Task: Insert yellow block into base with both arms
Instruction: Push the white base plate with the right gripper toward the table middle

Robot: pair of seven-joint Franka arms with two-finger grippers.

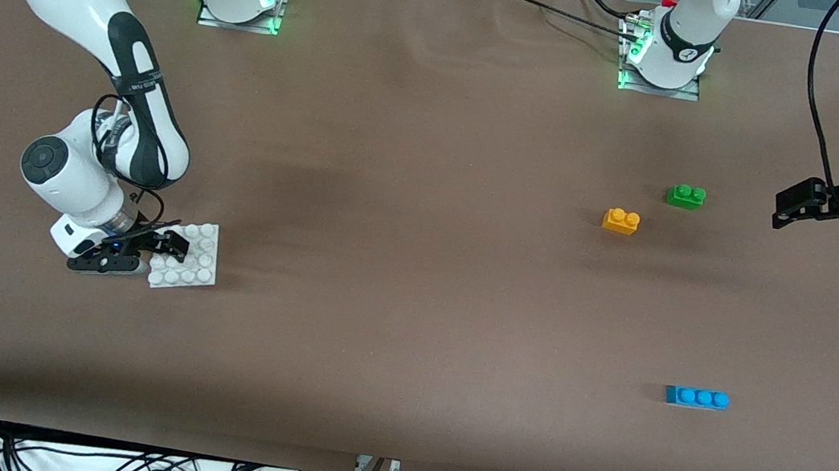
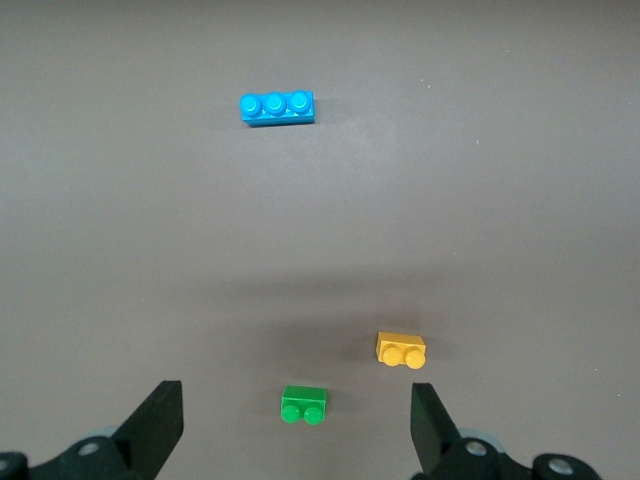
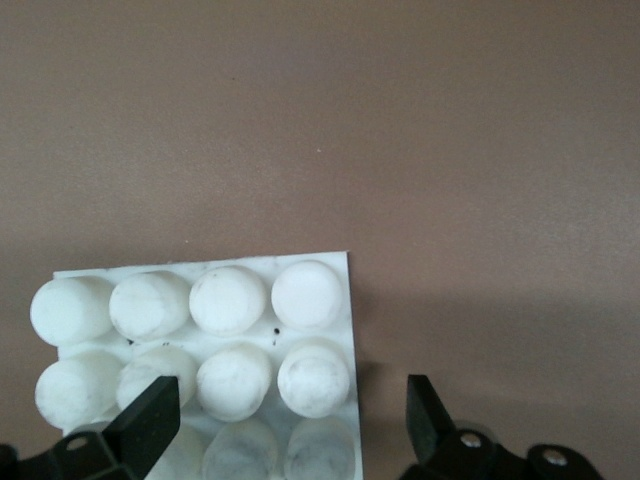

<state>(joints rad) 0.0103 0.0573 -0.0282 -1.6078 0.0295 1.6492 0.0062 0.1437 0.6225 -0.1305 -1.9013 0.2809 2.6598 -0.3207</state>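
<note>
At the lower left of the front view, the right hand [image 1: 156, 253] is seen low over the edge of the white studded base [image 1: 188, 258] on the brown worktop [image 1: 404, 225], its fingers spread with one above the studs. Right of centre, the yellow block [image 1: 621, 221] lies just beside a green brick [image 1: 686, 196]; a blue brick [image 1: 696, 398] sits lower. At the right edge, the left hand [image 1: 792, 210] is held above the worktop, spread and empty.
</note>
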